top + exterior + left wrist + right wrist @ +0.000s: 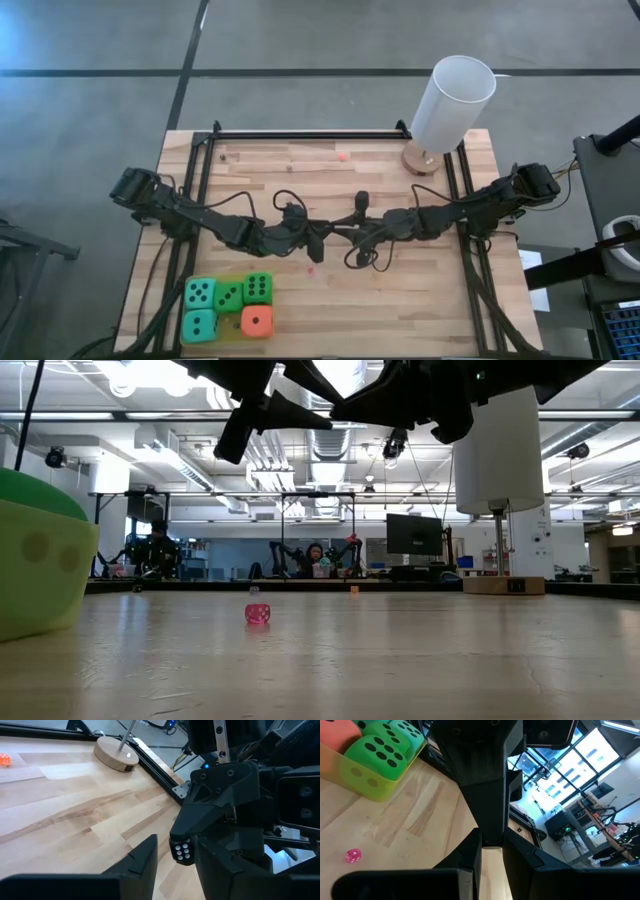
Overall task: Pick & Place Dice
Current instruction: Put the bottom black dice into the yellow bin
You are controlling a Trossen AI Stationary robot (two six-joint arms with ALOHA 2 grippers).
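High over the table's middle my two grippers meet tip to tip. My right gripper [342, 236] is shut on a tiny black die with white pips [182, 852]. My left gripper [320, 238] is open, its fingers [145, 862] standing on either side of that die. Two teal dice [199, 310], two green dice [243, 292] and an orange-red one [257, 321] lie packed in a yellow-green tray [375, 787] at the near left. A small pink die [310, 268] rests on the wood below the grippers. My right gripper has the tiny black die at the free ends of its fingers [210, 820], reaching about level from the table's right side. One pipped face [183, 851] shows; the fingers cover the rest. The die hangs well clear of the table.
A white cylinder [453, 100] on a round wooden base [422, 160] stands at the far right. A tiny orange die [343, 155] lies near the far edge. Black rails [300, 134] frame the board. People sit at desks beyond the table [315, 558].
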